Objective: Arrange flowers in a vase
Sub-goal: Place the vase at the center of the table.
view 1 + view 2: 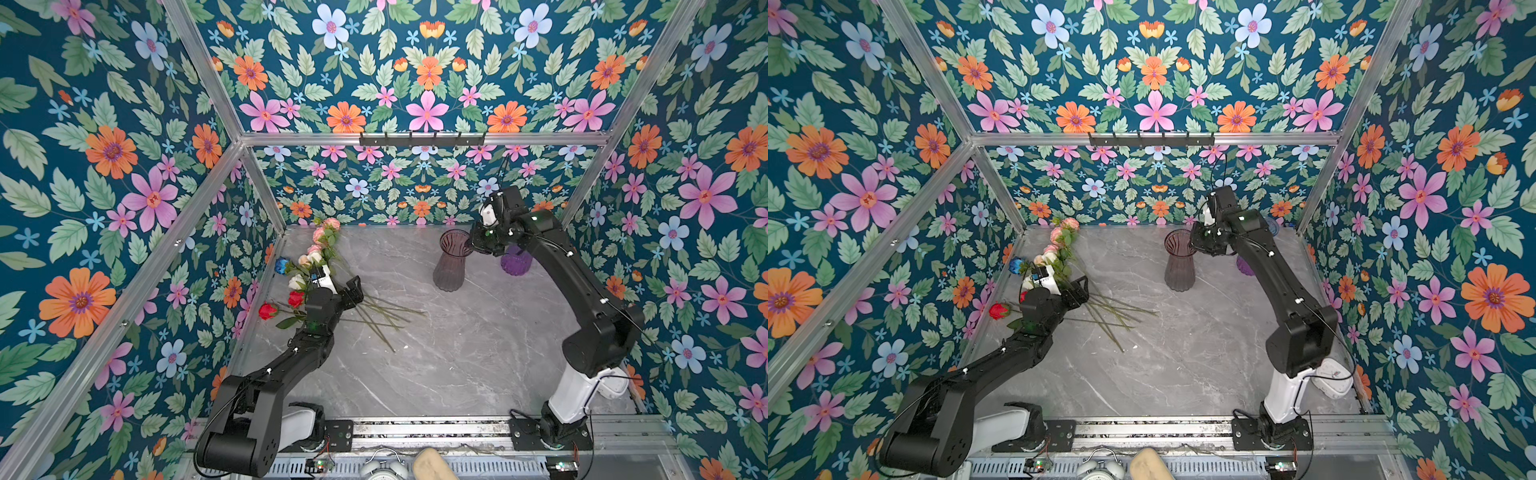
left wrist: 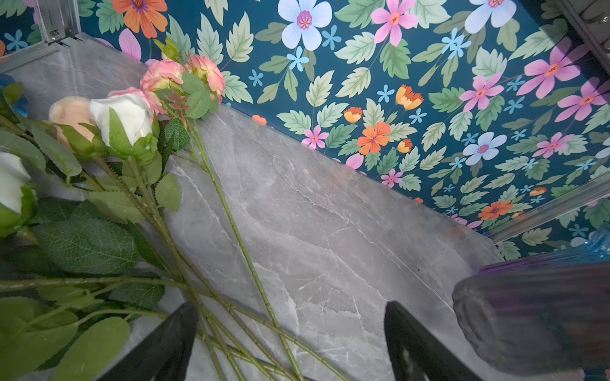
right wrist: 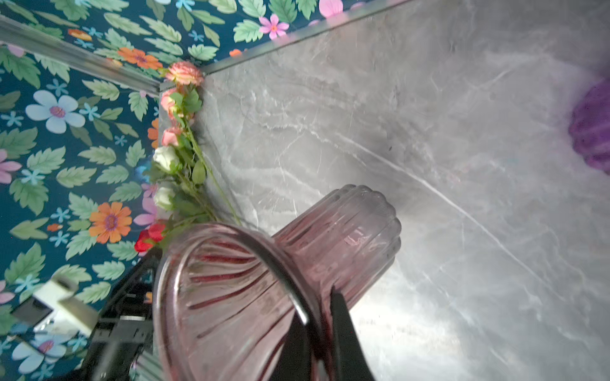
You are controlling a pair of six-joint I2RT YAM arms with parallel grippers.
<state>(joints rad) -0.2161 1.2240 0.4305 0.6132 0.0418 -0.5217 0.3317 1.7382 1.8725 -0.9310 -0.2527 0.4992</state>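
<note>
Near edge: clock point(image 1: 382, 465) cut off by the picture border. Left tool point(image 2: 290, 316) spread over the crossed stems of the flowers point(image 1: 309, 259); contact cannot be told. Flowers lie flat along the left side of the worktop point(image 1: 436, 365), heads toward the far corner; 1 red bloom partly hidden by the left arm point(image 1: 291, 361). Farther back, right tool point(image 3: 321, 316) pinches the rim of the upright ribbed vase point(image 1: 449, 270). Purple pot point(image 1: 516, 264) half hidden behind that arm. Worktop grey marble; walls floral wallpaper point(image 1: 428, 83), aluminium frame point(image 1: 415, 139).
</note>
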